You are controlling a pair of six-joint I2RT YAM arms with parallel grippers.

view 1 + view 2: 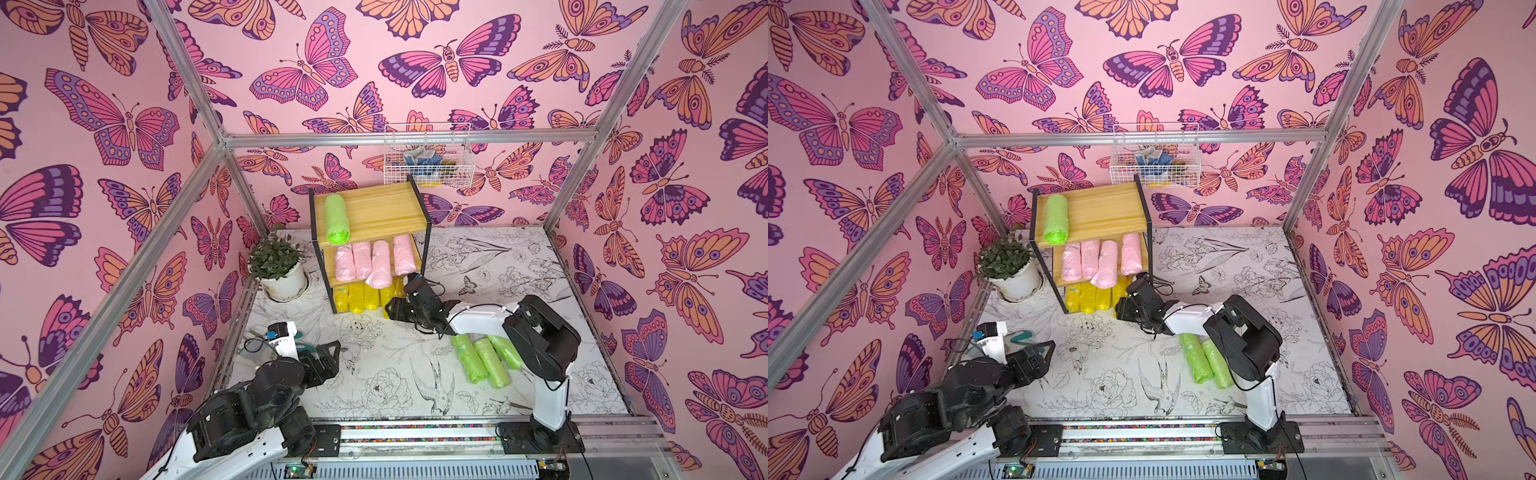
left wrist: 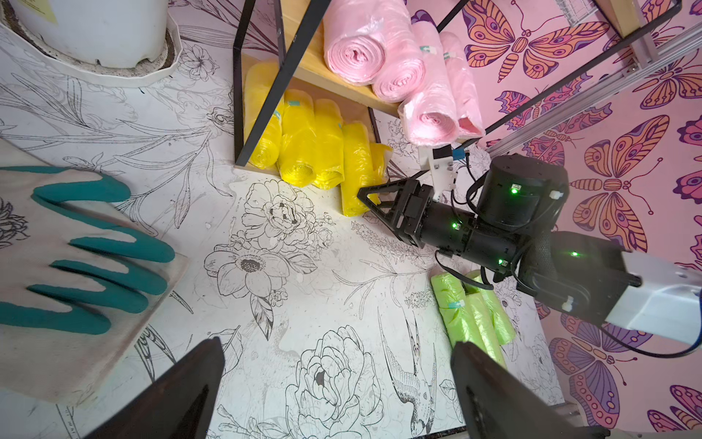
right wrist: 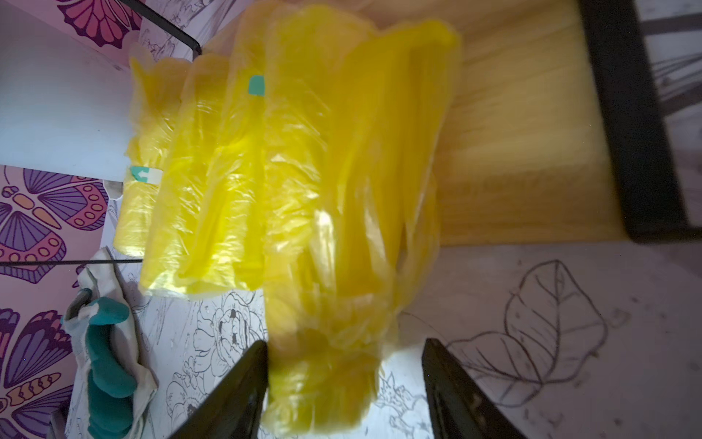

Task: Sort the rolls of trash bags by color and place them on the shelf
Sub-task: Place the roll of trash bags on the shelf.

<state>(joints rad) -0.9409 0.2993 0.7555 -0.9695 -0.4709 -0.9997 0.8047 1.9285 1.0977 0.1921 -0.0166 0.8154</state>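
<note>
The shelf [image 1: 374, 208] [image 1: 1100, 212] carries one lime green roll [image 1: 336, 220] on its top board, several pink rolls [image 1: 374, 257] on the middle board and several yellow rolls [image 1: 357, 297] at the bottom. My right gripper [image 3: 345, 344] [image 1: 399, 305] is open around the near end of the outermost yellow roll [image 3: 342, 228], which lies half on the bottom board. One finger touches it and the other stands clear. Three green rolls [image 1: 484, 357] [image 2: 475, 319] lie on the table under the right arm. At the front left, my left gripper [image 2: 338, 344] [image 1: 328, 361] is open and holds nothing.
A potted plant [image 1: 278, 266] in a white pot stands left of the shelf. A white wire basket [image 1: 428, 158] hangs on the back wall above it. A teal-and-beige glove [image 2: 76, 258] [image 3: 106, 342] lies on the table beside the left arm.
</note>
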